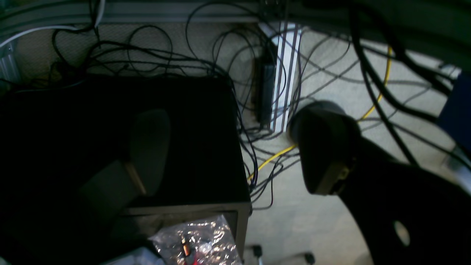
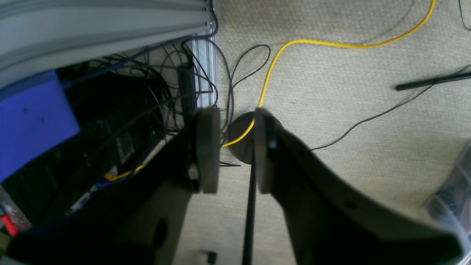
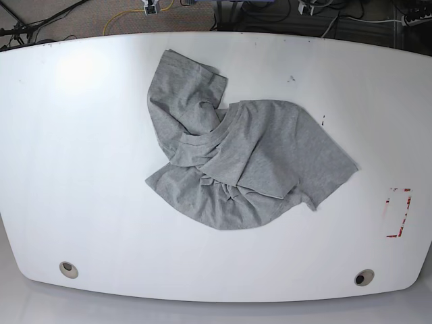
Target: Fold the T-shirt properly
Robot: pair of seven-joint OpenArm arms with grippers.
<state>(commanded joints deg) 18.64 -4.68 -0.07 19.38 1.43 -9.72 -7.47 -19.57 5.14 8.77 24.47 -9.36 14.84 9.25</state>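
Two round holes point(image 3: 69, 269) sit near the close edge of the white desk point(image 3: 81, 223). Beyond them, the grey T-shirt point(image 3: 263, 148) lies crumpled around the middle, its layers bunched and overlapping. Past the far edge, the left fingers point(image 1: 151, 151) are wide apart with nothing between them; the right fingers point(image 2: 208, 151) leave a narrow gap, also holding nothing.

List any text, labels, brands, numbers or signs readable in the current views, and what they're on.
None readable.
T-shirt: no lettering shows.
Table: red marks at its right side, too small or worn to read.
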